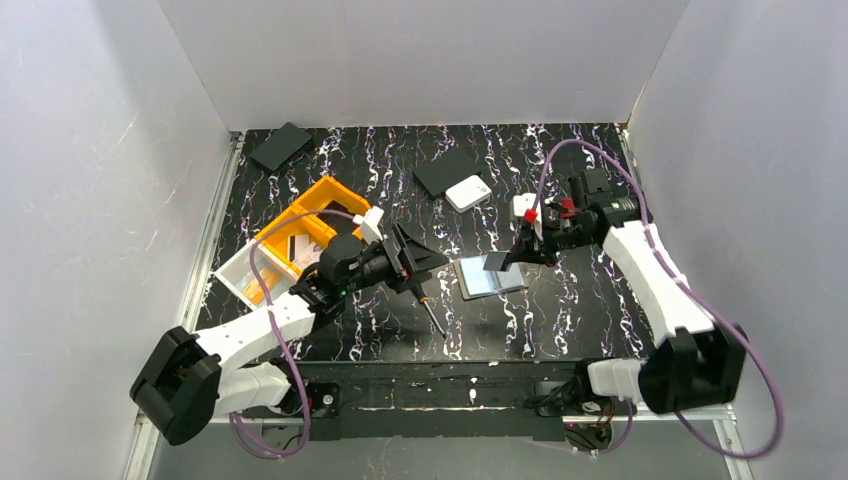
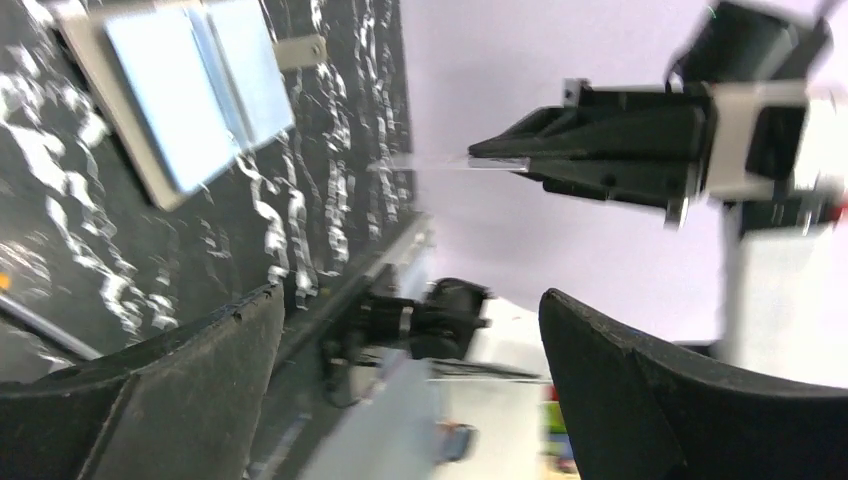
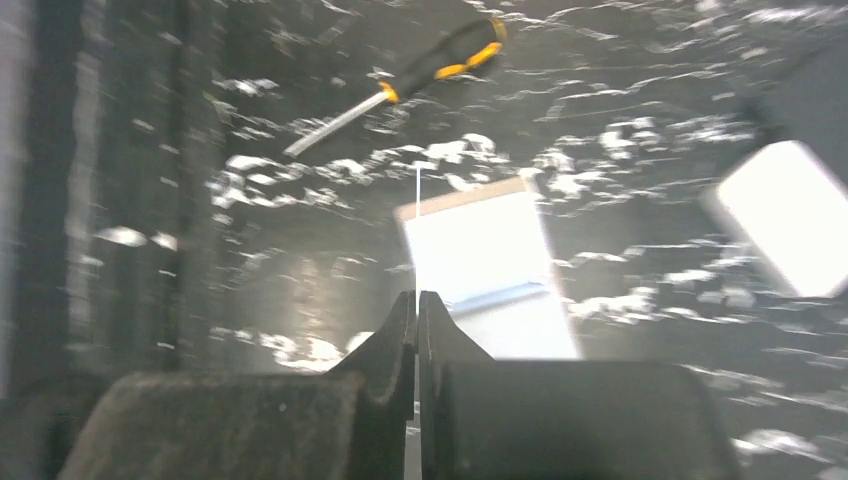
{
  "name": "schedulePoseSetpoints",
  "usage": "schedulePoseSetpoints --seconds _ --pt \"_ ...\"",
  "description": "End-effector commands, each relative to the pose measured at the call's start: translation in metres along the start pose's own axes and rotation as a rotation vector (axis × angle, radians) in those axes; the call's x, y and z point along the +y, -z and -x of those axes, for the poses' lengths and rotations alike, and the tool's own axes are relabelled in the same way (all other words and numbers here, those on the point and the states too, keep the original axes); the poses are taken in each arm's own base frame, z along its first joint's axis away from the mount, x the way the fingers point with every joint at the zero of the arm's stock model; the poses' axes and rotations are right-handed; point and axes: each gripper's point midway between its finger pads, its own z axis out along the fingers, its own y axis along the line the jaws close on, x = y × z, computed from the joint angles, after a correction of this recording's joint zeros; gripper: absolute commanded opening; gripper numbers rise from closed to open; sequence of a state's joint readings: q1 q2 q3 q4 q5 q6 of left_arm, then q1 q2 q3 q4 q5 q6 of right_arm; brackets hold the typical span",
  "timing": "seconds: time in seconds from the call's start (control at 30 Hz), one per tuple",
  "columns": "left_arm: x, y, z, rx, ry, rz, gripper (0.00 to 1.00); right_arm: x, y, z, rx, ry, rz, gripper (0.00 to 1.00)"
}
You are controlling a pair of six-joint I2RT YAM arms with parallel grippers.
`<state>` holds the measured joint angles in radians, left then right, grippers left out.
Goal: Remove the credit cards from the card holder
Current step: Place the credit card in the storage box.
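Observation:
The card holder [image 1: 492, 280] lies open on the mat between the arms, its pale blue-grey inside facing up; the left wrist view has it [image 2: 190, 95] at upper left with its snap tab. My right gripper [image 1: 512, 262] hovers well above it, shut on a thin credit card [image 1: 495, 263]. That card shows edge-on as a fine line [image 3: 417, 215] rising from the closed right gripper [image 3: 417, 297], and as a thin sliver [image 2: 435, 161] at its tips. My left gripper [image 1: 425, 272] stands wide open to the holder's left, nothing between its fingers [image 2: 410, 297].
A yellow-and-black screwdriver [image 1: 432, 312] lies near the left gripper. An orange bin [image 1: 325, 200] with a white tray [image 1: 240, 275] sits at the left. A white square box [image 1: 467, 192] and flat black rectangles [image 1: 281, 146] [image 1: 445, 168] lie at the back. White walls enclose the mat.

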<state>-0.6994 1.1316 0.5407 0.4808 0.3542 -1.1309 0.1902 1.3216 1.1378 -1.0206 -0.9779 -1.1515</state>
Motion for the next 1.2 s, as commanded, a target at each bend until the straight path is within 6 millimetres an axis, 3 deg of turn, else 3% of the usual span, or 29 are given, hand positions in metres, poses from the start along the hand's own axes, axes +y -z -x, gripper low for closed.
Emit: schedulePoseSetpoints --seconds 0.0,0.07,0.17,0.33,0.5,0.77,0.97,1.03,1.1,1.17 --pt "-0.034 -0.002 0.002 0.016 0.443 -0.094 0.98 -0.026 0.025 0.044 0.095 0.447 -0.233 0.01" --pt "-0.041 -0.008 0.006 -0.006 0.518 -0.098 0.97 -0.029 0.025 0.052 0.091 0.446 -0.245 0.01" --pt "-0.054 -0.019 0.010 0.010 0.605 -0.103 0.93 -0.029 0.025 0.061 0.161 0.634 -0.324 0.01" --pt "-0.069 -0.041 0.005 0.051 0.649 -0.099 0.92 -0.014 0.030 0.089 0.137 0.802 -0.410 0.01" --pt "-0.067 -0.058 -0.006 0.081 0.699 -0.074 0.88 -0.002 0.027 0.094 0.101 0.947 -0.472 0.01" --pt "-0.073 -0.069 -0.001 0.075 0.721 -0.126 0.70 0.012 0.011 0.087 0.113 1.031 -0.430 0.01" --pt "-0.075 -0.076 -0.006 0.116 0.736 -0.148 0.45 0.022 0.000 0.078 0.126 1.076 -0.399 0.01" --pt "-0.076 -0.076 -0.007 0.128 0.733 -0.162 0.28 0.026 -0.005 0.074 0.131 1.090 -0.384 0.01" --pt "-0.076 -0.077 -0.009 0.141 0.722 -0.177 0.00 0.030 -0.009 0.070 0.135 1.094 -0.369 0.01" --pt "-0.076 -0.076 -0.010 0.146 0.712 -0.198 0.00 0.034 -0.013 0.065 0.141 1.094 -0.345 0.03"
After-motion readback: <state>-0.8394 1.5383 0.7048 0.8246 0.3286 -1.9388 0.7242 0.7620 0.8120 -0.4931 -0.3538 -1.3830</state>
